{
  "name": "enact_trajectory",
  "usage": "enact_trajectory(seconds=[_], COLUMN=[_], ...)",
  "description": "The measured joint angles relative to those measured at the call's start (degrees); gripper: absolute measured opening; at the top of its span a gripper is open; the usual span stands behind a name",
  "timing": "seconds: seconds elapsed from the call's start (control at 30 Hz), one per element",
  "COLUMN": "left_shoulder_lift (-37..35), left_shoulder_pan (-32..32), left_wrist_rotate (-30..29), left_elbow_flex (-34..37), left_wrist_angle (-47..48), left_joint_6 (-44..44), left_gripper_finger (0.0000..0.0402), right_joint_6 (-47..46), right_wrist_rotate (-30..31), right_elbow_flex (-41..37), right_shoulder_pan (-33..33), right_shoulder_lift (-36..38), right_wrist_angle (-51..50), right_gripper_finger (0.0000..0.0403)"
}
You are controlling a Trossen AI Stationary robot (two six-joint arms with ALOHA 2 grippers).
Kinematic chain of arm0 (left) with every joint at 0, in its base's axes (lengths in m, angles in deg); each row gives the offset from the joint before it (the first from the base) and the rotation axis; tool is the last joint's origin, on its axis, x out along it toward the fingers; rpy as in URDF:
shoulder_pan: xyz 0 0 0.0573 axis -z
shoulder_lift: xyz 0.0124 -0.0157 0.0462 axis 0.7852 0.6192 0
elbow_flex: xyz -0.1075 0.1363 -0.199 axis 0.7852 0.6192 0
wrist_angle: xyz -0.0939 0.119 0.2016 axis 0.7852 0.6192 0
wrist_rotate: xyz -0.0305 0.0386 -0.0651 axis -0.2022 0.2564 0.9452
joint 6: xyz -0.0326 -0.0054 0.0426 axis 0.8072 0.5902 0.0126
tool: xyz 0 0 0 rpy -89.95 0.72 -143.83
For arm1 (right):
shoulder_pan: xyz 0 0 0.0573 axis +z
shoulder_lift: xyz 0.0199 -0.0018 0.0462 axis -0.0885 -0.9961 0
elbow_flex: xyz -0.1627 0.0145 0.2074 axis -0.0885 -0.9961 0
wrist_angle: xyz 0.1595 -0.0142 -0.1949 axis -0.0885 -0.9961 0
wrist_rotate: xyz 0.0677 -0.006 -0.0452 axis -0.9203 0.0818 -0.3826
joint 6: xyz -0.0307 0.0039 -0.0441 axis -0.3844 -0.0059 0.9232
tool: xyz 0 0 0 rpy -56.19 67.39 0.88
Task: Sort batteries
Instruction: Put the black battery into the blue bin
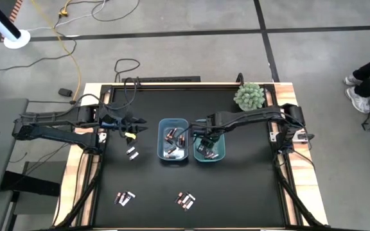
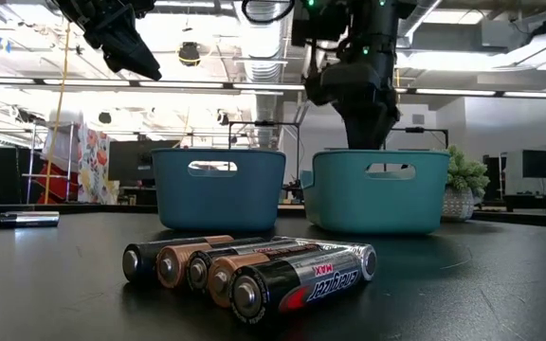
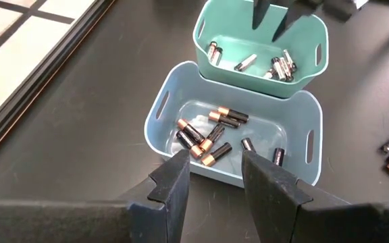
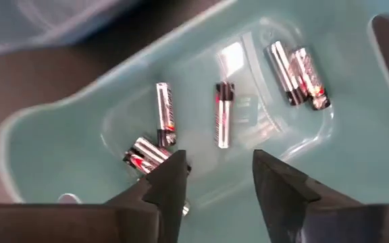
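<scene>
The bench [image 1: 236,192] has a matt black top edged in pale bare wood. Beside the smooth, slightly glossy blue plastic bin [image 3: 164,111], the teal bin [image 4: 59,135] is the same moulded plastic, its floor shining. The batteries [image 2: 254,270] wear glossy printed wraps with metal ends.

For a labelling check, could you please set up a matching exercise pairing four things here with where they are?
1. right gripper
2. left gripper
3. plant
4. blue bin

A. at the table's far right corner
B. above the teal bin
C. above bare table, left of both bins
D. directly left of the teal bin

Pairs: 1-B, 2-C, 3-A, 4-D
</scene>
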Motion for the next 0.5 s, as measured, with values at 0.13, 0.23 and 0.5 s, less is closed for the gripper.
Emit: enact_trajectory(seconds=[0.13,0.23,0.5], left_shoulder_lift=[-0.02,0.00,0.00], left_shoulder_pan=[-0.02,0.00,-0.01], left_wrist_rotate=[0.00,0.00,0.00], left_elbow_flex=[0.00,0.00,0.00], left_wrist_angle=[0.00,-0.02,-0.02], left_joint_6=[0.00,0.00,0.00], left_gripper_finger=[0.0130,0.0130,0.0130], right_joint_6=[1.53,2.76,3.87], right_wrist_rotate=[0.06,0.22,7.01], right_elbow_flex=[0.00,0.00,-1.57], right_shoulder_pan=[0.09,-0.06,1.19], right_shoulder_lift=[5.46,11.05,27.06], right_wrist_angle=[1.17,1.55,-1.11], right_gripper_finger=[0.0201,0.0204,0.0197])
